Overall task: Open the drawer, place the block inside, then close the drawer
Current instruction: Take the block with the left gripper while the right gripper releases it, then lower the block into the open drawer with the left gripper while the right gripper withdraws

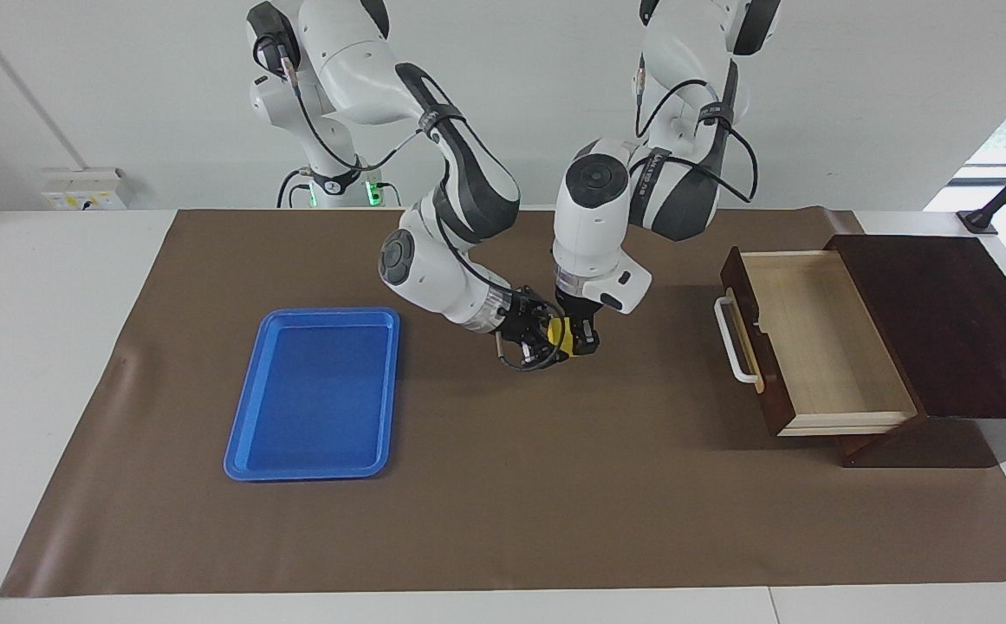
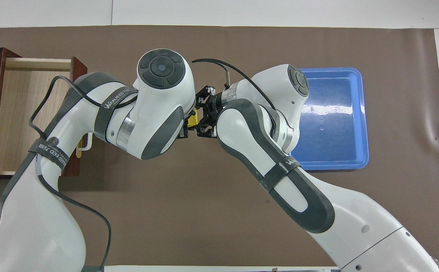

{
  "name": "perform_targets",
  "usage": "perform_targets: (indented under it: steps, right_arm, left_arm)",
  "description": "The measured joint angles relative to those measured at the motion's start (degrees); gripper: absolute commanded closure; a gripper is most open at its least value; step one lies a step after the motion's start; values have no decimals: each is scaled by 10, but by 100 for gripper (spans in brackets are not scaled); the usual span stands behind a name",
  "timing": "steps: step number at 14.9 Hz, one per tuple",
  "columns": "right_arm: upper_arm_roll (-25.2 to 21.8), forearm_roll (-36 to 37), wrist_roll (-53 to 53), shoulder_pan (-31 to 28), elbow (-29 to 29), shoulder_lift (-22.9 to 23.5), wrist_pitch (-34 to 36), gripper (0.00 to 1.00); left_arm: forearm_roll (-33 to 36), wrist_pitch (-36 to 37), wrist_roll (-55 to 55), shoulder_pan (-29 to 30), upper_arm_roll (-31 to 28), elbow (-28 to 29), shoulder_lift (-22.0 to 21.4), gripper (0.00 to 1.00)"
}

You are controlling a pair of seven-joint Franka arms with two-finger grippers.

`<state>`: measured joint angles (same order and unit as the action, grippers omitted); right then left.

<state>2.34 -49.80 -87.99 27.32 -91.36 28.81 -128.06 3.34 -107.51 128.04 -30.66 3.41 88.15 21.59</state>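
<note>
Brown paper-like sheeting covers most of the white bench, and everything stands on it. At the left arm's end sits the dark wooden box. Its dark reddish-brown drawer is pulled well out toward the middle of the bench, so the light wood interior shows. The white bar handle on the drawer front faces the arms' meeting place. Toward the right arm's end lies a flat blue plastic tray, well apart from the drawer.

Both white arms bend in over the middle of the sheet, between tray and drawer, and meet there above it. The right gripper reaches in sideways from the tray's direction and is clenched on the small bright yellow block, holding it up off the sheet. The left gripper points downward and is right at the block, on the side toward the drawer. Whether it has closed on the block I cannot tell. In the overhead view only a sliver of the yellow block shows between the two wrists. The block is well apart from the open drawer, roughly level with the drawer's handle.
</note>
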Motion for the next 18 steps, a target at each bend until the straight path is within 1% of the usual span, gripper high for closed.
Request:
perform_targets:
  steps: [1,4,6,9,11,14,16,18]
  right_arm:
    - [0,0,0,0,0,0,0,0]
    - [-2,0,-3,0,0,0,-5,0]
    - [-4,0,-3,-2,1,0,-6,0]
    - [-8,0,-3,-21,0,-10,-5,0]
    - [-10,0,-3,-48,-5,-26,10,0]
    - [-12,9,4,-99,-25,-63,46,0]
    - [-13,43,36,-130,-50,-97,68,0]
    - [-14,97,79,-155,-67,-130,106,0]
  left_arm:
    - [0,0,0,0,0,0,0,82]
    - [0,0,5,2,-2,0,-4,83]
    - [0,3,6,11,-6,0,-15,83]
    - [0,30,-14,47,-7,-2,-39,83]
    - [0,50,-49,74,-9,-3,-52,83]
    - [-1,69,-126,146,-12,-7,-76,82]
    - [-7,78,-196,207,-14,-8,-96,81]
    - [-10,81,-258,259,-14,-8,-104,81]
